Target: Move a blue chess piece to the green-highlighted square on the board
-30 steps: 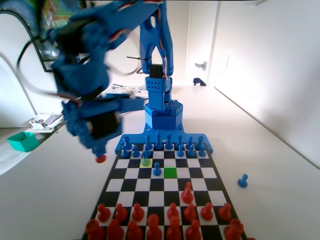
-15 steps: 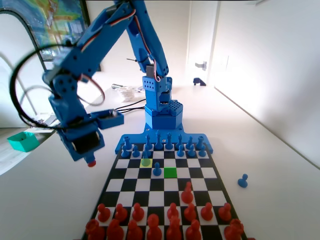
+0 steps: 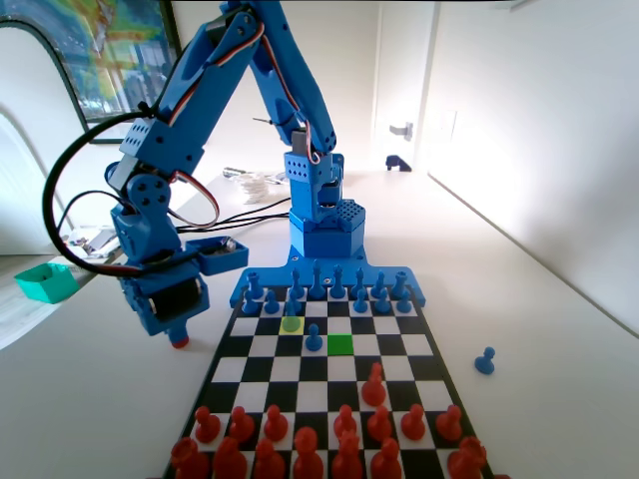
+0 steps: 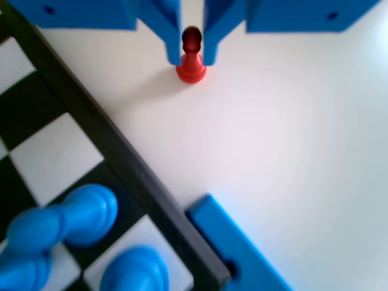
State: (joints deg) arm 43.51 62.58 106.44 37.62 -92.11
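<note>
The fixed camera is sitting low at the red pieces' end of the board, looking along it toward the blue arm's base at the far end, with the gripper hanging off the board's left edge in this view. The wrist camera is riding just above the gripper and looking steeply down, very near the table. Both views are sharing the red pawn between the jaws and the board edge beside it.

tool low over table left of board, releasing red pawn
</note>
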